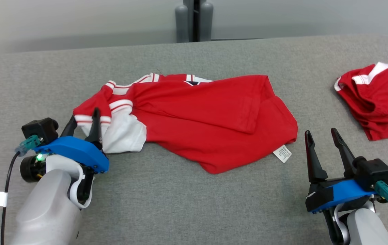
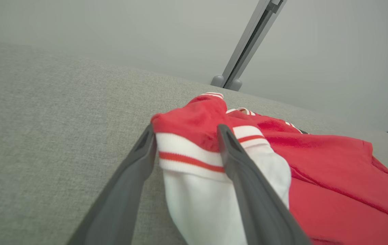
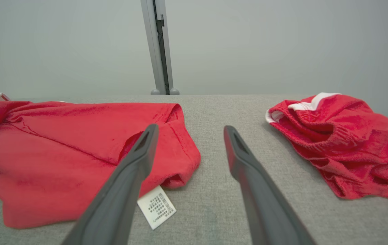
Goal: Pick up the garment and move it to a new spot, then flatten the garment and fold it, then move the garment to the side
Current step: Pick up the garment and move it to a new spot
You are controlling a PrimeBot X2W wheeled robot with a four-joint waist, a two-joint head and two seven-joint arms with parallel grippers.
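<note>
Our left gripper (image 1: 84, 115) holds its jaws spread, straddling the striped sleeve cuff (image 2: 187, 154) without pinching it. Our right gripper (image 1: 320, 132) stands wide and empty, just beside the care label (image 1: 282, 153). The red garment (image 1: 207, 115) lies rumpled and partly doubled over in the middle of the grey table (image 1: 180, 204), well apart from a second red piece (image 1: 377, 102) on the right. We judge it light, soft and limp, so it will sag and drag. The ribbed cuff, shoulder seams and hem corners look the firmest holds.

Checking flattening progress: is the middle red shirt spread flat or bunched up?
Bunched up: the red shirt lies rumpled with deep creases, its right edge folded back over itself.
</note>
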